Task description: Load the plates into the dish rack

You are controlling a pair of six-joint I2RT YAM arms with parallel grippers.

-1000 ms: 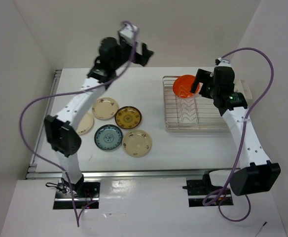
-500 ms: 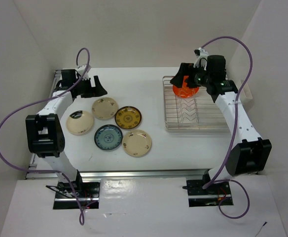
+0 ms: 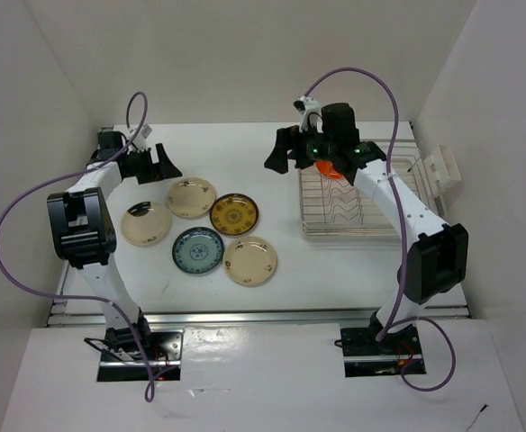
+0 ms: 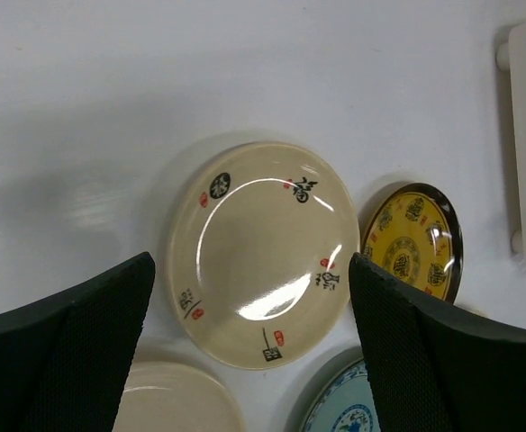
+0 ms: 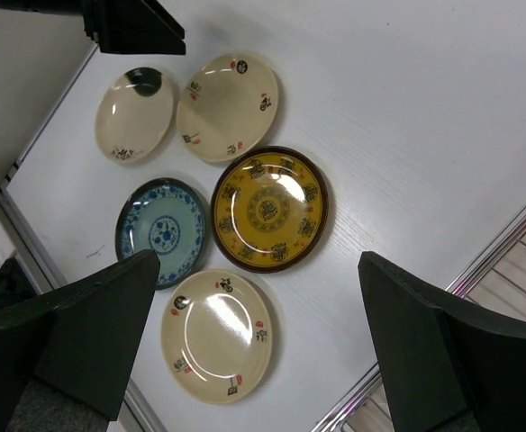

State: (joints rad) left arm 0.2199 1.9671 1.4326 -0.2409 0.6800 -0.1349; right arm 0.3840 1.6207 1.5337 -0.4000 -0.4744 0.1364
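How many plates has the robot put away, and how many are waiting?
One done: the orange-red plate sits in the dish rack. In hand: nothing; the left gripper, near a cream plate, and the right gripper are open and empty. Left: five on the table, that cream plate, two more cream plates, the brown-gold plate and the blue plate.

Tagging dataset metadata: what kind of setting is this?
Likely a lab robot test cell, not a real kitchen: plain white enclosure walls, a bare white table, and plates and a dish rack laid out like props.
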